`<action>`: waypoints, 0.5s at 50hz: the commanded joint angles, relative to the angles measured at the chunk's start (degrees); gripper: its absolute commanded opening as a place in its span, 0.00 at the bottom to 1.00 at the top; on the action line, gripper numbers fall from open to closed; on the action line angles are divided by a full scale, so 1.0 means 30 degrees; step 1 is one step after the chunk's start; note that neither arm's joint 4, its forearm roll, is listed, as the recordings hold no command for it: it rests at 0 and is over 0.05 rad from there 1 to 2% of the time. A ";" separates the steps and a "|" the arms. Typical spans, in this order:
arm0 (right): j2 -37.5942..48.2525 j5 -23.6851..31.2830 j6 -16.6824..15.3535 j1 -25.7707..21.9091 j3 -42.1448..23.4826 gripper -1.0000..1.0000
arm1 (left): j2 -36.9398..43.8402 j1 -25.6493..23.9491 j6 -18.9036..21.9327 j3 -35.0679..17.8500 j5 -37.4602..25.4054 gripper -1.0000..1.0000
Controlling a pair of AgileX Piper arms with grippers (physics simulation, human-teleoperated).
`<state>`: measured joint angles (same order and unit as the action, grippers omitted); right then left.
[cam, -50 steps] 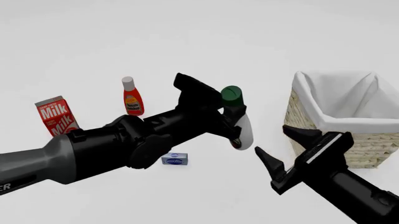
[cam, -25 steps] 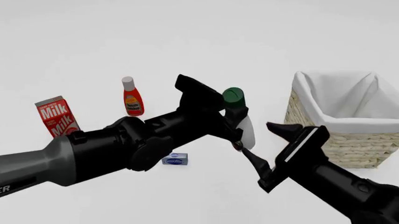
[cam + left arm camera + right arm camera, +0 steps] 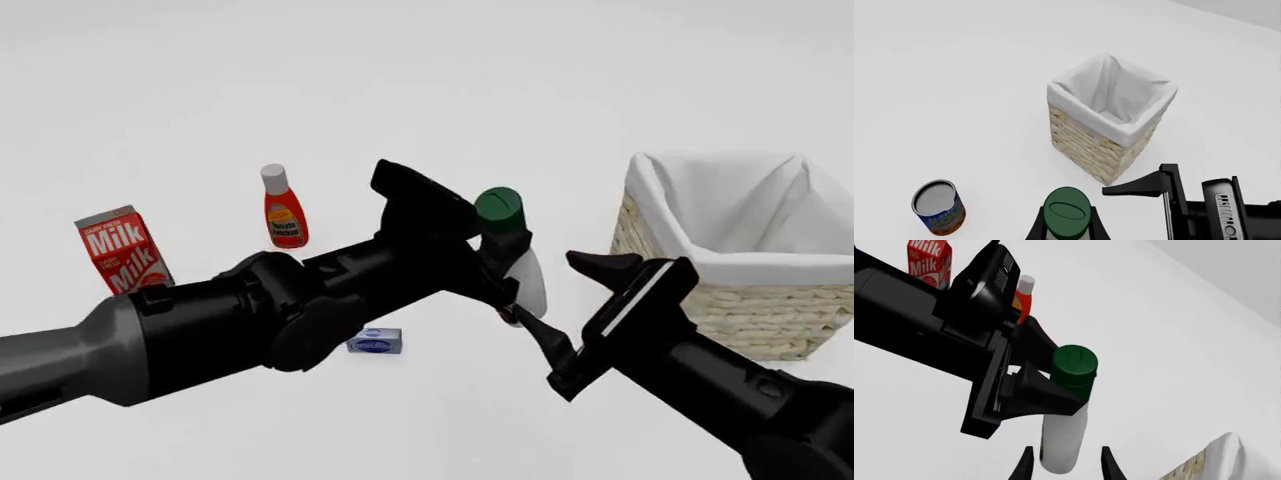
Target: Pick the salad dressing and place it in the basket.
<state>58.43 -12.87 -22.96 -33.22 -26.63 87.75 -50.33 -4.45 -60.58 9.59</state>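
The salad dressing (image 3: 529, 283), a white bottle with a dark green cap (image 3: 498, 207), hangs above the table left of the basket (image 3: 787, 300), roughly upright. My left gripper (image 3: 507, 288) is shut on its neck and upper body. In the right wrist view the salad dressing (image 3: 1064, 437) has its lower end between the spread fingers of my right gripper (image 3: 1066, 467), which is open and does not appear to touch it. My right gripper (image 3: 563, 300) sits just right of the bottle. The left wrist view shows the cap (image 3: 1067, 211) and the lined basket (image 3: 1104, 142) beyond it.
A red bottle with a white cap (image 3: 282, 210) and a milk carton (image 3: 120, 250) stand at the left. A small blue box (image 3: 375, 342) lies under my left arm. A blue can (image 3: 939, 207) stands on the table in the left wrist view.
My right gripper has moved left and forward, bringing its open fingers around the bottle's lower end. The bottle has hardly changed its tilt in the left gripper.
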 commanded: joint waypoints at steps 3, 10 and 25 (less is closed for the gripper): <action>0.0364 -0.0124 0.0179 0.0028 -0.0190 1.00 | -0.0375 0.0059 -0.0645 -0.0186 -0.0249 0.00; 0.0659 -0.0294 0.0294 0.0016 -0.0328 1.00 | -0.0609 0.0022 -0.0594 -0.0074 -0.0296 0.00; 0.0906 -0.0314 0.0404 -0.0272 -0.0581 1.00 | -0.0922 -0.0046 -0.0608 0.0060 -0.0358 0.00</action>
<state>60.58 -13.86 -22.11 -33.72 -27.93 85.55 -50.65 -4.18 -59.84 8.98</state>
